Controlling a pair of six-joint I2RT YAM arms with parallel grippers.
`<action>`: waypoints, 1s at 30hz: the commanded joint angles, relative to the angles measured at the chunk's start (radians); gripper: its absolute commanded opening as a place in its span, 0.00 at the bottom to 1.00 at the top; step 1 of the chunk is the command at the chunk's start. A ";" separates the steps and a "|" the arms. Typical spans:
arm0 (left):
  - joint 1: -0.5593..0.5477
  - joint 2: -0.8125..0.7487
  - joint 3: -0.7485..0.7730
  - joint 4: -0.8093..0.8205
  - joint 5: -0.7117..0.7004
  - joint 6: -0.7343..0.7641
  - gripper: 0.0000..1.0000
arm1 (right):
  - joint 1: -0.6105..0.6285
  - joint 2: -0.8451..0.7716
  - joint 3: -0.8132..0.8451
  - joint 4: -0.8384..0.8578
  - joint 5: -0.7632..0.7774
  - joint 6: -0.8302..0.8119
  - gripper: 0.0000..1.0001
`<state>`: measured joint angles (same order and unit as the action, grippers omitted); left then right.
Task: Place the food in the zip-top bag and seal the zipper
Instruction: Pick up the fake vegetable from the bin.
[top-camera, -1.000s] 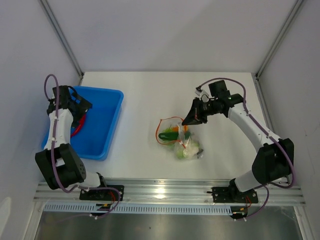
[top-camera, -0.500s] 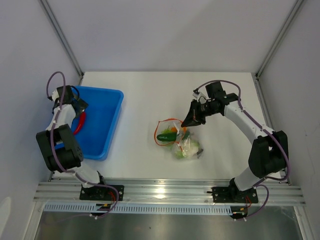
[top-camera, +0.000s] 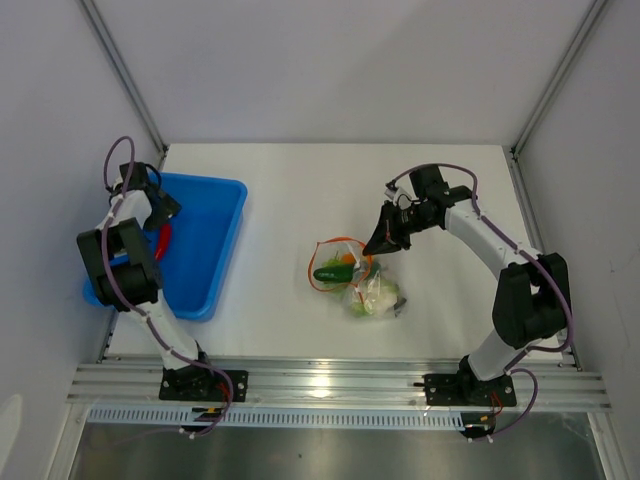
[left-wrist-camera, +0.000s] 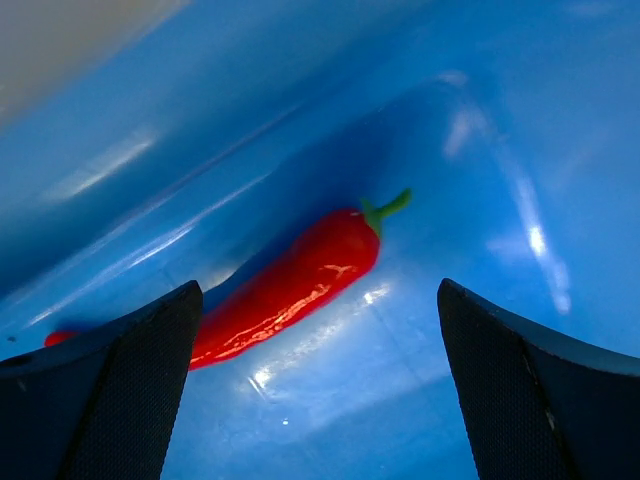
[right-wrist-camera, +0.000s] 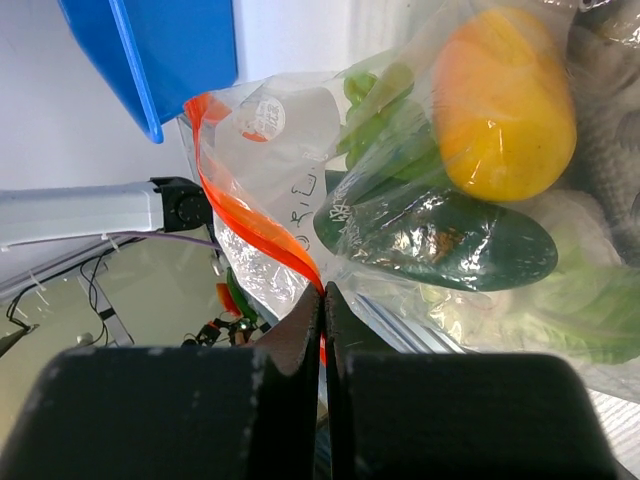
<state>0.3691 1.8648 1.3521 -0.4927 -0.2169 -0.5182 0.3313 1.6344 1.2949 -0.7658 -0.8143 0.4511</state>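
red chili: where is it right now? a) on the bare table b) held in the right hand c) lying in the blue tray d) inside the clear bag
C: the red chili lies loose on the floor of the blue tray, as the left wrist view shows.

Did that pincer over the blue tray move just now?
Yes: the left pincer has come down toward the blue tray's floor, open over the red chili.

left arm (top-camera: 128, 222) pulled back over blue tray (top-camera: 212, 262), right pincer (top-camera: 373, 247) and zip-top bag (top-camera: 352, 282) nudged left
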 joint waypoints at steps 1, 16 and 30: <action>0.010 0.065 0.065 -0.147 -0.006 -0.008 0.99 | -0.008 0.018 0.037 0.005 -0.014 -0.011 0.00; 0.010 0.097 0.074 -0.216 0.047 0.069 0.83 | -0.014 0.019 0.030 0.022 -0.026 0.011 0.00; 0.011 0.169 0.107 -0.259 0.160 0.095 0.29 | -0.020 -0.042 0.023 -0.004 0.033 0.015 0.00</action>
<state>0.3698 2.0045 1.4418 -0.7235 -0.1158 -0.4412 0.3199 1.6436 1.2968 -0.7631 -0.8078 0.4603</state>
